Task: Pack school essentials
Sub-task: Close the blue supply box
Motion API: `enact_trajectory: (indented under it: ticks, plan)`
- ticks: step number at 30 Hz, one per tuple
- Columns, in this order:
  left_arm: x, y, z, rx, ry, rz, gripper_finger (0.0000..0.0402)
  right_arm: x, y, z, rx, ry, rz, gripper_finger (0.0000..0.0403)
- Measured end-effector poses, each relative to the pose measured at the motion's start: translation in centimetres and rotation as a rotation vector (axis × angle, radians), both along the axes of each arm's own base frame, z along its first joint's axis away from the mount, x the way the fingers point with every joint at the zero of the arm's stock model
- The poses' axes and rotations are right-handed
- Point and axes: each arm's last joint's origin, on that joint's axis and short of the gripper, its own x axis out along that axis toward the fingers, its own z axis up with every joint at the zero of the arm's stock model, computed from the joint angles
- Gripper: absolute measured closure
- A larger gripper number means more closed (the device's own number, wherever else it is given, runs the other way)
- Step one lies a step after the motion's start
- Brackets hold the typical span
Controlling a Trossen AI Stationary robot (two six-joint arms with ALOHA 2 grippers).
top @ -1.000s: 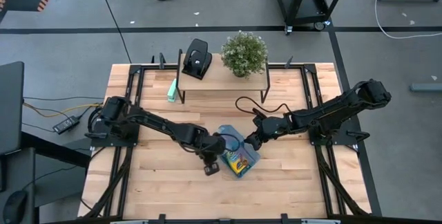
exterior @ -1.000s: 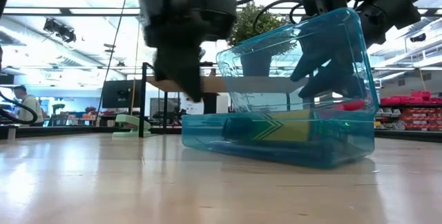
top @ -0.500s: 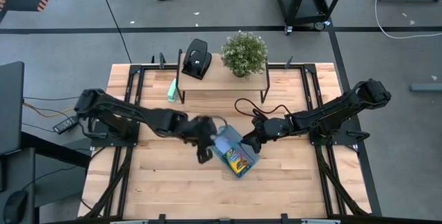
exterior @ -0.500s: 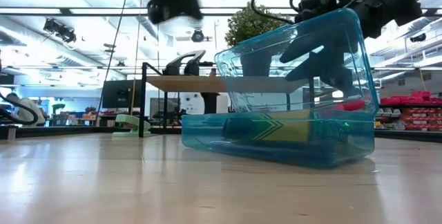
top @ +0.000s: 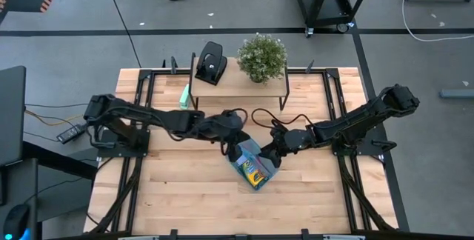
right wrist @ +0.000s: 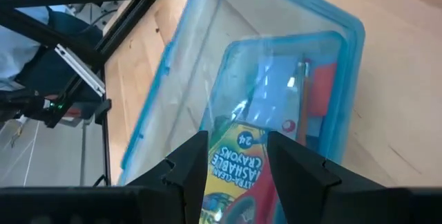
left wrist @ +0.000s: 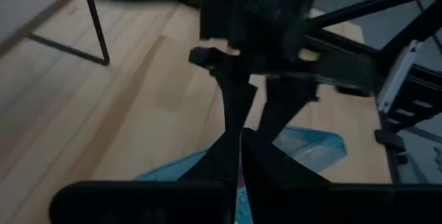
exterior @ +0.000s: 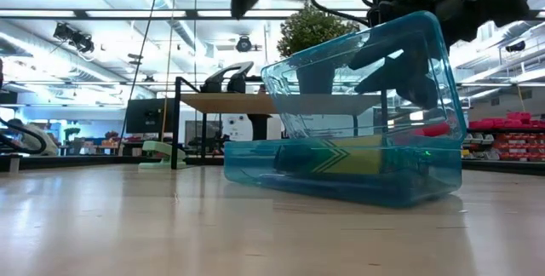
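A clear blue plastic box (top: 253,167) lies mid-table with its lid (exterior: 366,63) raised at a slant. Inside it lie the yellow-green crayon box (right wrist: 238,158), a pale blue note pad (right wrist: 276,92) and a red-handled piece (exterior: 434,129). My left gripper (top: 233,151) hangs shut above the box's far-left end. The left wrist view shows a thin pink sliver between its fingers (left wrist: 240,141), and I cannot tell what that is. My right gripper (top: 272,153) is open at the box's right side, with both fingers behind the lid. My right gripper comes slanting down from the table's right, and its spread fingers (exterior: 400,63) show through the raised lid, on the lid's far side. The lid stands tilted over the box with the fingers behind it. I cannot tell whether they touch the lid.
A raised wooden shelf at the far side carries a black hole punch (top: 211,62) and a potted plant (top: 261,56). A mint-green block (top: 184,95) lies beside the shelf's left leg. Bare wood (top: 192,203) lies on the box's near side.
My left gripper has risen from low beside the box's near-left corner and travelled toward the far edge and a little right, ending above the box's far-left end. The box and my right gripper have stayed in place.
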Motion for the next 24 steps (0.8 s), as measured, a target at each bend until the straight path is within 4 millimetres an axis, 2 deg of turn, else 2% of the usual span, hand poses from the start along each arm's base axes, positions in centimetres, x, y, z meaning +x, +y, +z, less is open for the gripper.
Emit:
enact_trajectory:
  ticks: [7, 13, 18, 24]
  plan:
    - [1.8, 0.1, -3.1, -0.069, 0.07, 0.057, 0.0386, 0.2, 0.0, 0.4, -0.034, -0.002, -0.013, 0.0244]
    - [2.7, -0.5, -5.7, -0.128, 0.158, -0.034, 0.0385, 0.1, -0.1, 0.2, -0.04, 0.022, -0.014, 0.0244]
    - [2.4, -1.5, -6.1, -0.149, 0.215, -0.091, 0.0378, 0.0, -0.1, 0.1, -0.043, 0.032, -0.013, 0.0244]
    - [1.5, -2.8, -7.0, -0.121, 0.316, -0.132, 0.0389, 0.0, 0.0, 0.1, -0.012, 0.035, -0.015, 0.0244]
